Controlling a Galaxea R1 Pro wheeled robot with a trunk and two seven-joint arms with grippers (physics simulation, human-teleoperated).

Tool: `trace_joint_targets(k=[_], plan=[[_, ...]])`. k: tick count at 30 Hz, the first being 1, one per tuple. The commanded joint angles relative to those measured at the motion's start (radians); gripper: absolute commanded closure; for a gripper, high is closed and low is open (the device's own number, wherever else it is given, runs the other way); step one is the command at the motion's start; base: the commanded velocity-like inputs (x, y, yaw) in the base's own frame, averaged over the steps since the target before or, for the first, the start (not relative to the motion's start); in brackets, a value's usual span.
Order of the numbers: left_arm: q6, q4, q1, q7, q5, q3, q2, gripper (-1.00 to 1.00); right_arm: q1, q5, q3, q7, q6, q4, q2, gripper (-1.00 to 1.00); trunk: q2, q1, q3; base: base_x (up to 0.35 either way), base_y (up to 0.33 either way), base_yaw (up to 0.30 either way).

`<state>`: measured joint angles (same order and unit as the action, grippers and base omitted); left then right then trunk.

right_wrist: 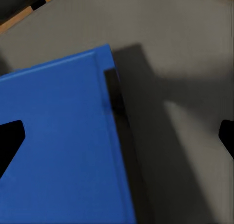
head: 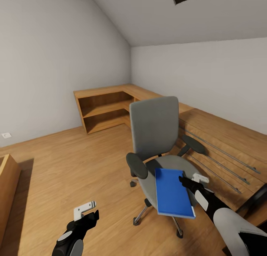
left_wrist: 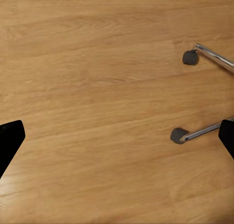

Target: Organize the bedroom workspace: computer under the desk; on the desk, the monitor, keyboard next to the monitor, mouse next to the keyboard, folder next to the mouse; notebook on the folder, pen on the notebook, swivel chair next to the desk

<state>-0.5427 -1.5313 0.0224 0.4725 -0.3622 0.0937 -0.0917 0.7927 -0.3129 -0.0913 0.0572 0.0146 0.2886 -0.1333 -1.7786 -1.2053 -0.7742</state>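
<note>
Blue flat folder (head: 172, 192) on grey swivel chair (head: 155, 137)

folder (right_wrist: 58, 146) cut off at right wrist view's edge; swivel chair (head: 155, 137) base partly hidden.

Readable text: none in any view
Folder (head: 172, 193): plain blue cover, no label or print
Swivel chair (head: 155, 128): no brand mark visible
Wall socket plate (head: 6, 135): too small to read anything
</note>
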Motion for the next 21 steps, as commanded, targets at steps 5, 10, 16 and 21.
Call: trace_joint_targets(k=[5, 10, 16, 21], plan=[[-0.002, -0.001, 0.001, 0.01, -0.01, 0.001, 0.001, -1.0, 0.0, -0.005, -0.008, 0.007, 0.0, 0.031, -0.002, -1.0, 0.035, 0.019, 0.015, 0.0, 0.0, 0.0], [0.0, -0.001, 0.001, 0.012, -0.009, 0.001, 0.001, -1.0, -0.003, -0.007, -0.01, 0.007, 0.002, 0.093, -0.004, -1.0, 0.07, 0.039, 0.031, 0.0, 0.0, 0.0], [0.001, -0.002, 0.001, 0.014, -0.009, 0.001, 0.001, -1.0, -0.026, -0.011, -0.012, 0.006, 0.014, 0.217, -0.006, -1.0, 0.112, 0.062, 0.049, 0.0, 0.0, 0.0], [0.0, -0.002, 0.001, 0.012, -0.009, 0.001, 0.0, -1.0, -0.116, -0.048, -0.017, 0.007, 0.084, 0.385, -0.005, -1.0, 0.147, 0.081, 0.065, -0.158, 0.0, 0.0]])
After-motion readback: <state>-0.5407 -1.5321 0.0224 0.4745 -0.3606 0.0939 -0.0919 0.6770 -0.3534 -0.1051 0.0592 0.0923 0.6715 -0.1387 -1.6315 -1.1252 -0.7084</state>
